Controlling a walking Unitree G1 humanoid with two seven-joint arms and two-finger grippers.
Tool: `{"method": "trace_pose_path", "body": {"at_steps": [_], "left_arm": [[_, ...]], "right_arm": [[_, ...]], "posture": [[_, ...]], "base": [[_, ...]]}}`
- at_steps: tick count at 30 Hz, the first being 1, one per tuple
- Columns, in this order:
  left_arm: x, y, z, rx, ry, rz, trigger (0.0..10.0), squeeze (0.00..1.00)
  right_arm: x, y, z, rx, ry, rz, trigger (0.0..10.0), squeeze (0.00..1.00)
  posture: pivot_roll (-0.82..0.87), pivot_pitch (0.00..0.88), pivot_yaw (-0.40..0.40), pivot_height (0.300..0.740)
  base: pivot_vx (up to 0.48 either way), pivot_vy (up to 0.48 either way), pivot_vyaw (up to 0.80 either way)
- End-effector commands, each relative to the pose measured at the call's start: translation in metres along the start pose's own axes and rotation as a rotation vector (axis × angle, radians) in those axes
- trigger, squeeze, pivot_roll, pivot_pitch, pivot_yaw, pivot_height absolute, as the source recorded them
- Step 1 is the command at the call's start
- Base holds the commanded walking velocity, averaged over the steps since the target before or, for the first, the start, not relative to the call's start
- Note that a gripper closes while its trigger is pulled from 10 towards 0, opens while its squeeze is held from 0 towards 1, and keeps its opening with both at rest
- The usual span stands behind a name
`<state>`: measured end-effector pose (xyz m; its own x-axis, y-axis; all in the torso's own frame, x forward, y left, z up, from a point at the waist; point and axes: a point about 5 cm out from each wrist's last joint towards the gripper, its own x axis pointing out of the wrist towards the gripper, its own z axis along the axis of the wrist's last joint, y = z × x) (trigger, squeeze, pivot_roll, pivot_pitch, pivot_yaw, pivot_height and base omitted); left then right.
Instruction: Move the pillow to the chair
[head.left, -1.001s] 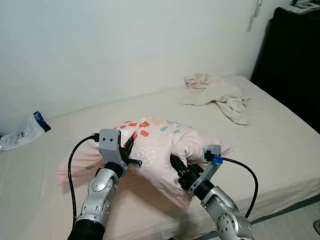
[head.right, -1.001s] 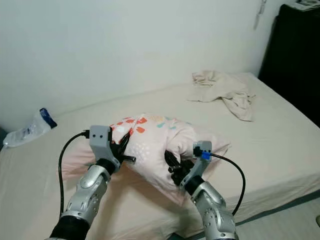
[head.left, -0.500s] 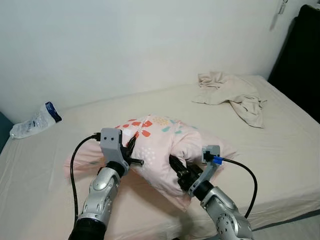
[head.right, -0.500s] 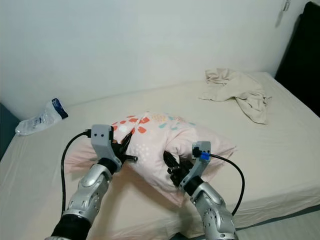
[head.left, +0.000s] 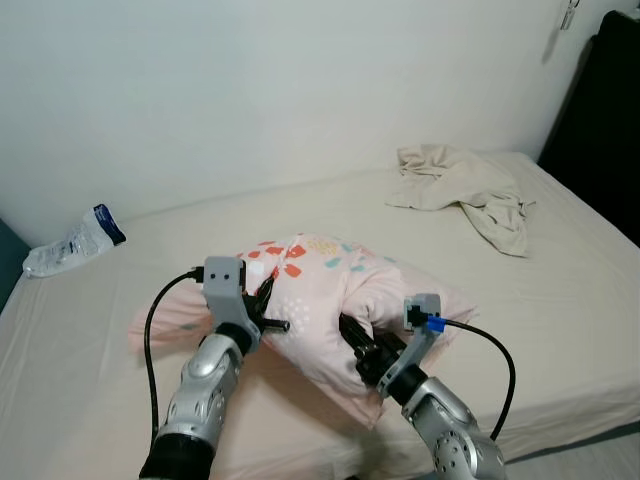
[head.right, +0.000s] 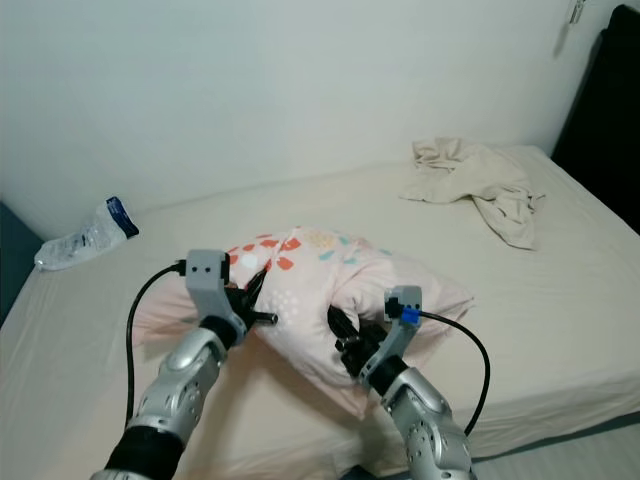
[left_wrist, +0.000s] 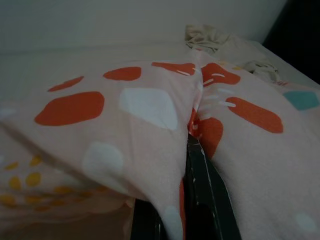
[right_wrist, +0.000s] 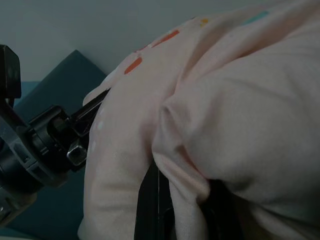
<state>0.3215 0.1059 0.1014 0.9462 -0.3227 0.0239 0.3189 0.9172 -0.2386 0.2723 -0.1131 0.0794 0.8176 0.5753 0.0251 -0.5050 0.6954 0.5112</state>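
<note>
- Left tool (head.left: 262, 300) and right tool (head.left: 358, 340) each clamp a fold of the pillow (head.left: 320, 290) above the bed (head.left: 560, 300).
- Only thin cloth is pinched, so I judge the soft pillow may slip free while carried.

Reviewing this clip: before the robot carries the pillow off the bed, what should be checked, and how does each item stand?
1. Left gripper pinching pillow fabric: ok, cloth bunched between its fingers.
2. Right gripper pinching the pillow's near edge: ok.
3. Pillow free of the bed: ok, both grippers hold it above the sheet.
4. Crumpled cloth and plastic bag apart from the pillow: ok.
5. Chair location: cannot tell.
</note>
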Motion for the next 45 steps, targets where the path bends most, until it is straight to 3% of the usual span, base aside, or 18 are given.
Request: {"method": "trace_pose_path", "body": {"at_steps": [1, 27, 38, 41, 45], "left_arm": [[0.001, -0.008, -0.005, 0.022, 0.023, -0.037, 10.0, 0.0], [-0.003, -0.008, -0.007, 0.063, 0.032, -0.05, 10.0, 0.0], [-0.002, -0.009, -0.011, 0.025, 0.066, -0.034, 10.0, 0.0], [-0.001, -0.009, -0.013, 0.086, 0.093, -0.024, 10.0, 0.0], [-0.002, -0.009, -0.015, 0.073, 0.095, -0.023, 10.0, 0.0]], "right_arm": [[0.01, 0.016, -0.001, -0.009, 0.006, 0.08, 10.0, 0.0], [0.008, 0.016, -0.003, -0.001, -0.001, 0.062, 10.0, 0.0], [0.008, 0.015, -0.003, 0.0, -0.003, 0.057, 10.0, 0.0], [0.008, 0.015, -0.003, 0.002, -0.003, 0.057, 10.0, 0.0], [0.007, 0.015, -0.004, 0.003, -0.003, 0.054, 10.0, 0.0]], "posture": [[-0.14, 0.086, 0.097, 0.74], [-0.14, 0.096, 0.103, 0.74], [-0.14, 0.097, 0.105, 0.74], [-0.14, 0.098, 0.106, 0.74], [-0.14, 0.098, 0.106, 0.74]], "base": [[-0.48, 0.0, 0.76], [0.0, 0.0, 0.76], [0.0, 0.0, 0.76], [-0.435, 0.0, 0.76], [-0.48, 0.0, 0.76]]}}
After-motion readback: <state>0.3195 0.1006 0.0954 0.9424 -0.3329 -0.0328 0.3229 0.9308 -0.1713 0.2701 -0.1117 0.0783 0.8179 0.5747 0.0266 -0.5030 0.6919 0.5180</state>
